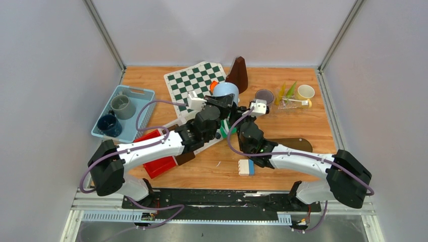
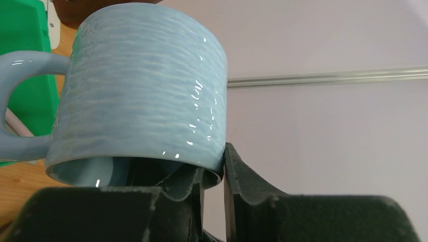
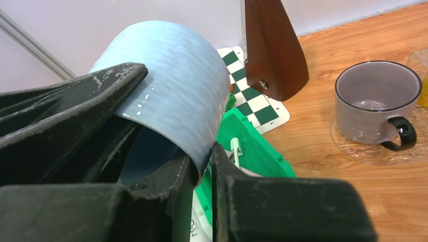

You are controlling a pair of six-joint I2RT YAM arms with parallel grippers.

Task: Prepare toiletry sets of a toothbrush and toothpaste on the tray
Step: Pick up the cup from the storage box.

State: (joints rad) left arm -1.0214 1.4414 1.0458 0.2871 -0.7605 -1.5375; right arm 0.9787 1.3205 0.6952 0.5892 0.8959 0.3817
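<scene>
Rim of the light blue mug (image 2: 141, 91) is pinched by left hand (image 2: 214, 176) and right hand (image 3: 202, 164) alike, jaws nearly shut on its wall, mug tipped sideways mid-air, mouth toward them, while the tray (image 1: 137, 91) is found leftward, nearer the left arm

Stretched inward from the near corners with the left arm (image 1: 151, 146) and right arm (image 1: 298, 160), forearms converging, wrists side by side above mid-table. Pinched the rim of the light blue mug (image 2: 146, 85) with the left gripper (image 2: 213, 169), one finger inside, one outside. Clamped the same rim with the right gripper (image 3: 202, 161), jaws nearly together across the thin wall.
</scene>
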